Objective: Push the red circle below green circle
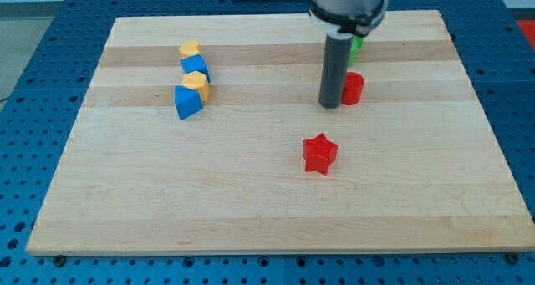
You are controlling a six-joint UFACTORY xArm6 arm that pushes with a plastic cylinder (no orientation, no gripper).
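The red circle (354, 89) sits at the view's upper right on the wooden board (251, 201). My tip (330, 105) rests on the board touching, or nearly touching, the red circle's left side. The green circle (356, 47) shows only as a sliver just above the red circle, mostly hidden behind the rod and the arm's end.
A red star (319, 154) lies below the tip, near the board's middle. At the upper left stand a yellow heart (190, 48), a blue block (196, 65), a yellow block (196, 83) and a blue triangle (188, 102) in a tight column.
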